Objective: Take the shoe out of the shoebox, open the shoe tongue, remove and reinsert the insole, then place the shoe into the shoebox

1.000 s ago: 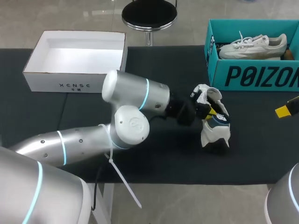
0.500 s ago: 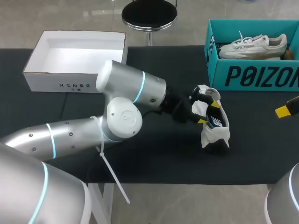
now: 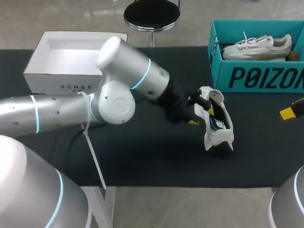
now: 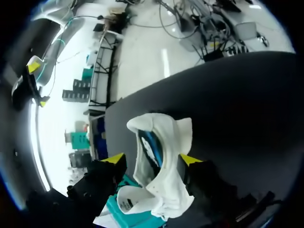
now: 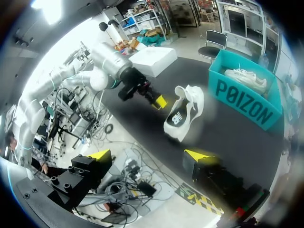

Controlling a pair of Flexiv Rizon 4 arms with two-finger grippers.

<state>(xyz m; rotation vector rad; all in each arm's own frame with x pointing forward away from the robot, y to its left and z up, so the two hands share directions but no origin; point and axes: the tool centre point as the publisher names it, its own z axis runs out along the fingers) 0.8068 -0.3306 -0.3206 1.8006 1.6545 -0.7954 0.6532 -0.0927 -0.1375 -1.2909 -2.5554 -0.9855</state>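
A white shoe (image 3: 217, 127) with a dark blue inside stands on the black table right of centre, its opening facing up. My left gripper (image 3: 200, 114) is just left of the shoe's opening, open and holding nothing. In the left wrist view the shoe (image 4: 164, 156) sits between the spread yellow tips of the left gripper (image 4: 152, 159), with a gap on at least one side. The teal shoebox (image 3: 256, 78) stands at the back right with a second white shoe (image 3: 256, 46) inside. My right gripper (image 5: 149, 155) is open and empty, far from the shoe (image 5: 183, 114), its fingertip (image 3: 288, 113) at the table's right edge.
An open white box (image 3: 57, 80) stands at the back left. My left arm (image 3: 118, 90) lies across the middle of the table. The table's front edge runs just below the shoe.
My left gripper has opened, let go at the shoe's opening and drawn back a little to the left. The shoe stays in place. The right arm has not moved.
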